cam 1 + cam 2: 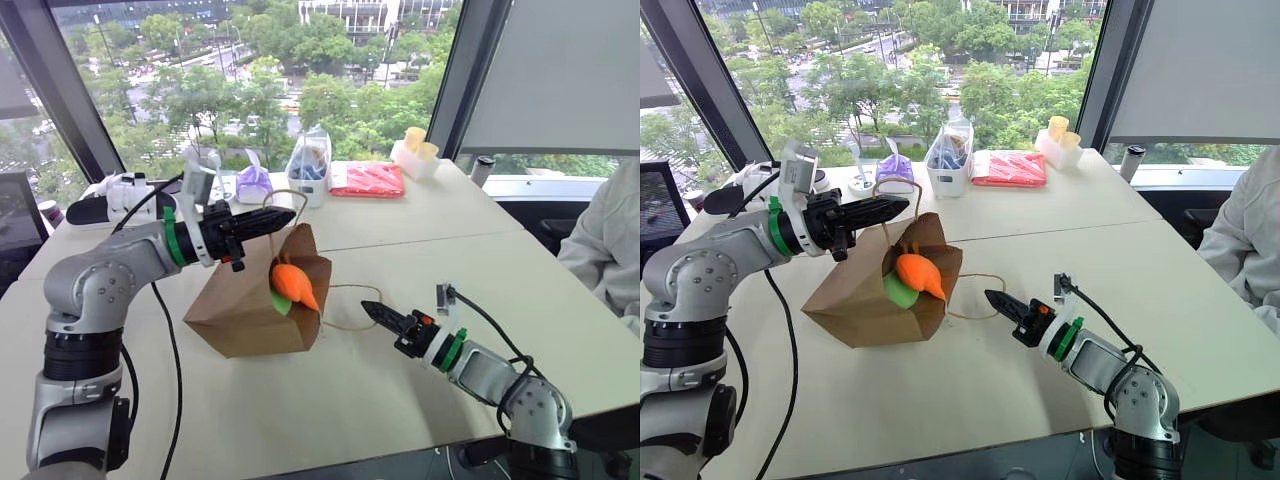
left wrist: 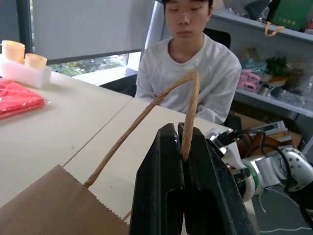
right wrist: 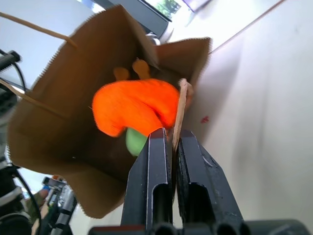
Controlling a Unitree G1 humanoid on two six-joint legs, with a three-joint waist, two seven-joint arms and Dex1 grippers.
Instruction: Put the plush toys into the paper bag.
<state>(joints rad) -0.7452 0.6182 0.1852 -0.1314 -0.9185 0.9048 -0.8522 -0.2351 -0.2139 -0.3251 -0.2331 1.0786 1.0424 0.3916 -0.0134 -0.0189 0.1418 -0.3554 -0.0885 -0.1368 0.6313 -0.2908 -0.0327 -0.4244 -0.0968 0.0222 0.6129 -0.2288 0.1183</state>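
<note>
- The orange plush toy (image 1: 291,283) sits just inside the mouth of the paper bag (image 1: 240,310), with the light green plush toy (image 1: 899,291) tucked behind and below it, deeper inside.
- The bag lies tipped on its side on the desk (image 1: 400,260), mouth turned toward the right arm, one loop handle (image 1: 352,308) reaching out to the right gripper's fingers above the desk.
- The left gripper (image 1: 283,219) is clamped on the upper loop handle (image 2: 188,115), holding that side of the mouth lifted; in the left wrist view the twisted paper runs down between the closed fingers.
- The right gripper (image 1: 372,311) sits low over the desk just beside the mouth, fingers drawn together and pointing at the toys; the right wrist view shows what looks like the bag's other loop handle between the fingers, though the head views leave that contact uncertain.
- Step in hand, as I judge it: both toys are in the bag, and the right gripper is closing on the second handle to set the bag upright.
- Next move likely calls for tilting the bag upright so both drop to the bottom, without tearing the handle.
- Behind the bag: a purple pouch (image 1: 253,183), a clear bag (image 1: 309,165), a red packet (image 1: 367,179); a person (image 1: 608,240) sits at the right.
</note>
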